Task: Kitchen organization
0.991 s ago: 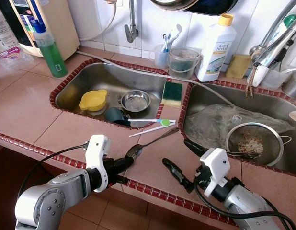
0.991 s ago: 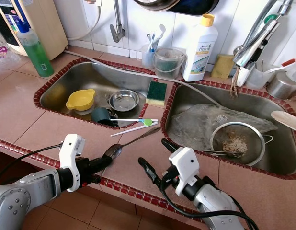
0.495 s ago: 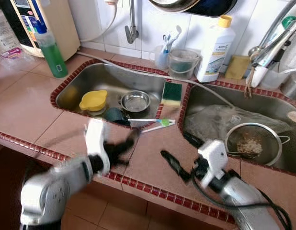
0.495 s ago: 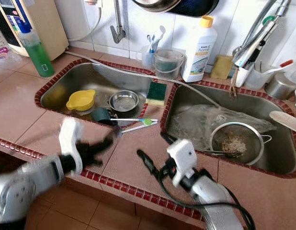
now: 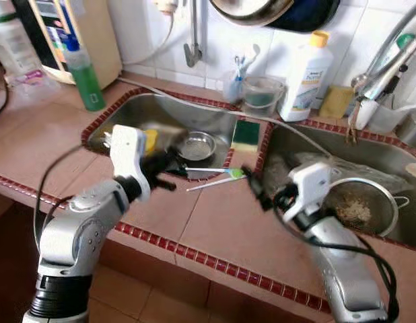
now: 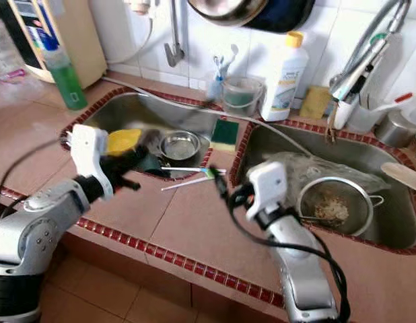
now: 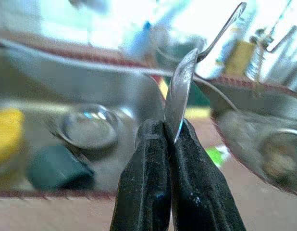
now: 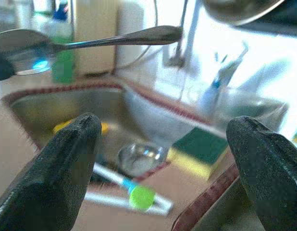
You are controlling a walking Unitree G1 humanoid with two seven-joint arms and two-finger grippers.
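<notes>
The left gripper [image 7: 170, 130] is clamped tight on the bowl of a spoon [image 7: 179, 96], fingers [image 7: 146, 178] pressed together with no gap between them. The spoon stands up out of the fingertips, its handle bending away past them toward the back wall. In the right wrist view the same spoon [image 8: 95, 41] hangs in the air, level, above the left sink. From the head views the left gripper [image 5: 169, 165] is raised over the near rim of the left sink [image 5: 120, 111], though the arm is blurred there.

Just beyond the left gripper, in the sink, lie a small steel bowl [image 7: 88, 127], a dark green cup [image 7: 57, 168] on its side, and a yellow bowl [image 7: 6, 132]. A toothbrush [image 5: 218, 173] with a green head lies on the counter edge beside the sink, near the gripper. A green sponge [image 5: 246, 134] sits on the divider between the two sinks.

The right gripper [image 8: 163, 144] is spread wide and holds nothing; its fingers [image 8: 62, 159] frame the left sink, steel bowl and toothbrush. In the head views it [image 5: 252, 188] hovers over the counter [image 5: 215, 229] just beside the toothbrush. To its right, in the right sink [image 5: 396, 155], a strainer [image 5: 359, 205] holds food scraps, with a clear plastic bag [image 5: 309, 161] next to it. Farther back stand a white bottle [image 5: 303, 74] and a green one [image 5: 83, 77].
</notes>
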